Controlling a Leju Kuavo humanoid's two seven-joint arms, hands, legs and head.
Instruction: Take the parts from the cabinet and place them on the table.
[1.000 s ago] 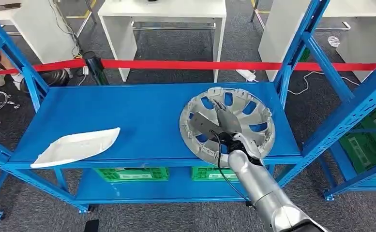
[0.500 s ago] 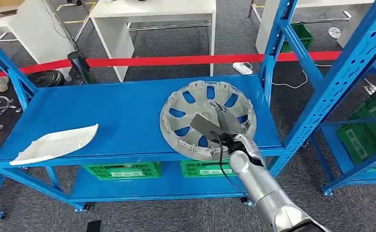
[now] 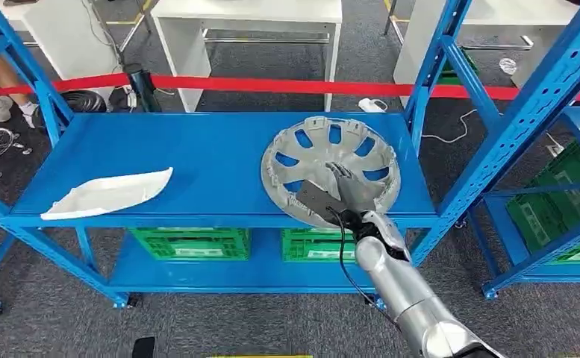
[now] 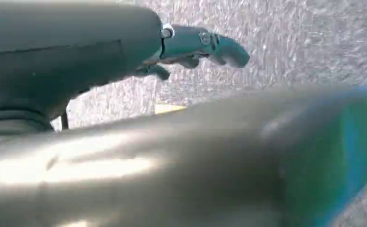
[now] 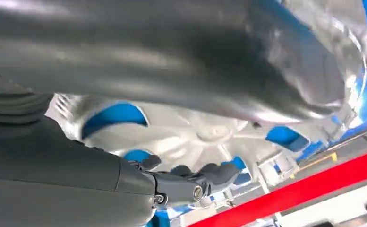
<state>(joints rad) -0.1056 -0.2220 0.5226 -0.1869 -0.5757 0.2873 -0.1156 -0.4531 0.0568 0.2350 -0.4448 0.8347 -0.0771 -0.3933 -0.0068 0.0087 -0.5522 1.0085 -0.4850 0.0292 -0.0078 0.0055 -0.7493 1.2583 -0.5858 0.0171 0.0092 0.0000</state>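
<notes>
From above, the right hand (image 3: 344, 190) reached up over the shelf's (image 3: 197, 160) front edge and gripped the hubcap (image 3: 331, 168) near the right end. Close behind it, fingers (image 5: 209, 174) extended above the spokes. The left hand (image 4: 198, 45) hung loosely open above the carpet (image 4: 313, 38).

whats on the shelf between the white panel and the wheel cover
Nothing: in the head view, only bare blue shelf separates the white panel from the wheel cover.
</notes>
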